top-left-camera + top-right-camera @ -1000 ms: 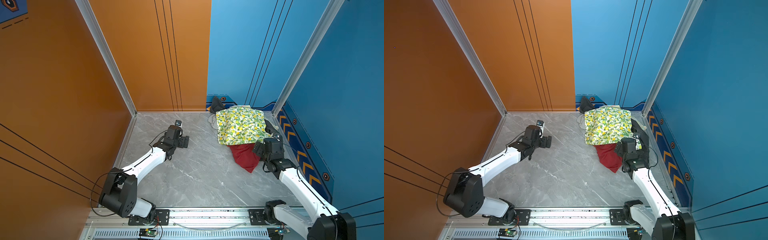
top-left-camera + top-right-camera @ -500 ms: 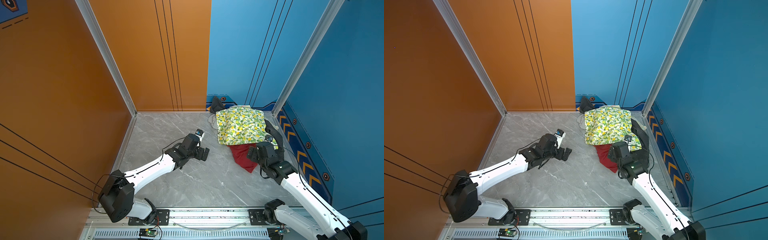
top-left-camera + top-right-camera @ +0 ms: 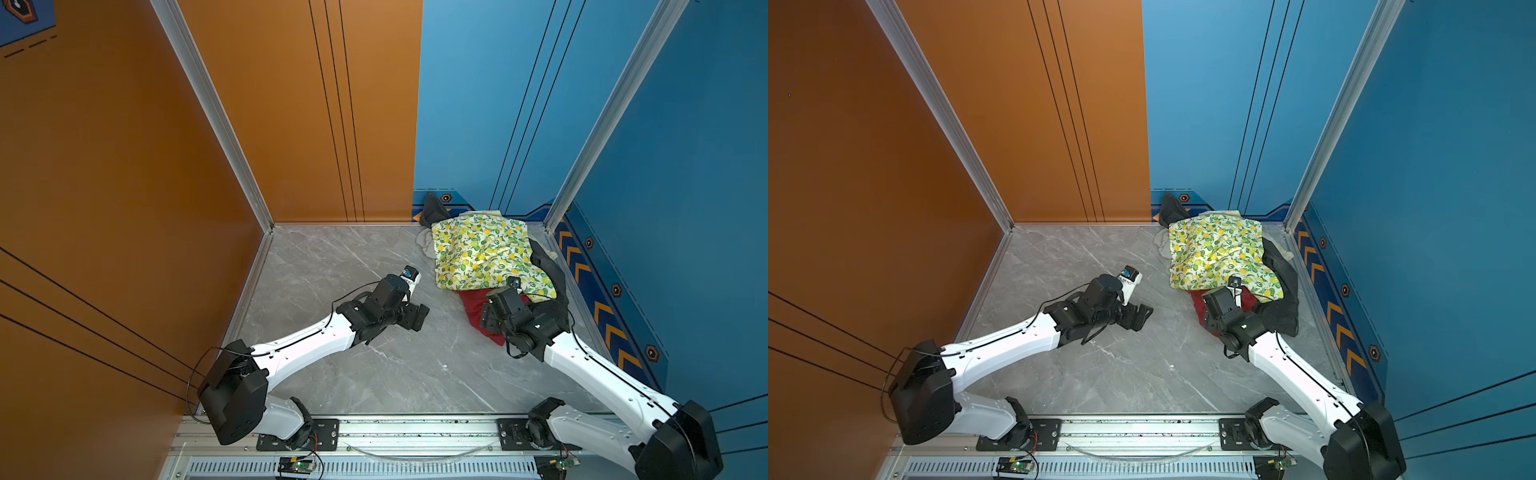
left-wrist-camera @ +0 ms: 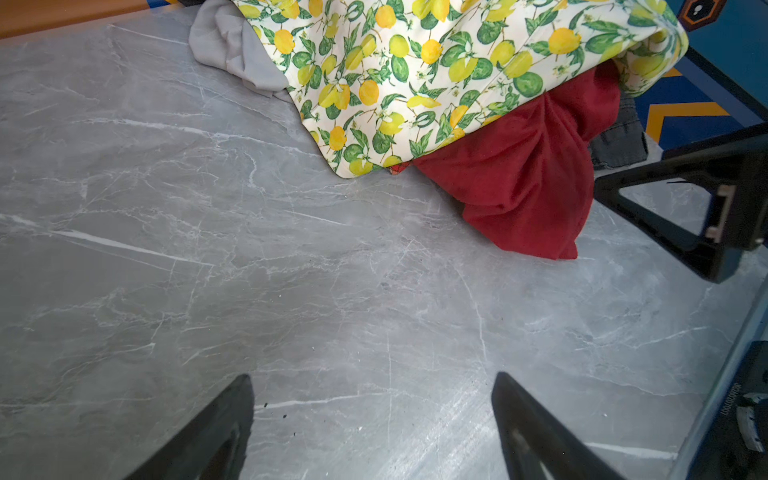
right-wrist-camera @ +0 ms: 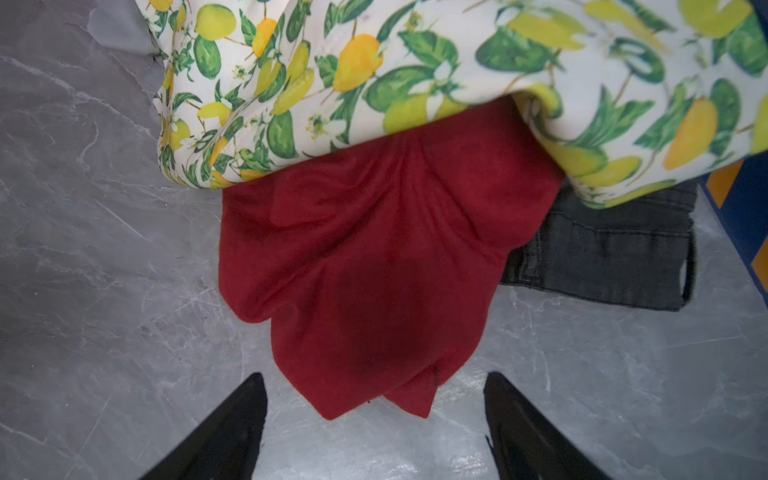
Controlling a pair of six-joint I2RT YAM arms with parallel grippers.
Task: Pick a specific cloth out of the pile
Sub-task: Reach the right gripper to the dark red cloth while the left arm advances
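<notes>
The right pincer (image 5: 376, 380) hangs wide open with the deep-red cloth (image 5: 365, 266) dead ahead, its long tail poking from under the lemon-print cloth (image 5: 415, 62) straight between the jaws, while the open left pincer (image 4: 374, 380) sits well apart.

Left arm has swung from the orange-wall side out to mid-floor, so the left gripper (image 3: 420, 318) now sits near the pile (image 3: 482, 253), aimed at it. Right arm has shifted from beside the cloth (image 5: 365, 270) to over it. The right gripper (image 5: 374, 380) now has its jaws apart at the cloth's tip, hiding more red in both top views.
</notes>
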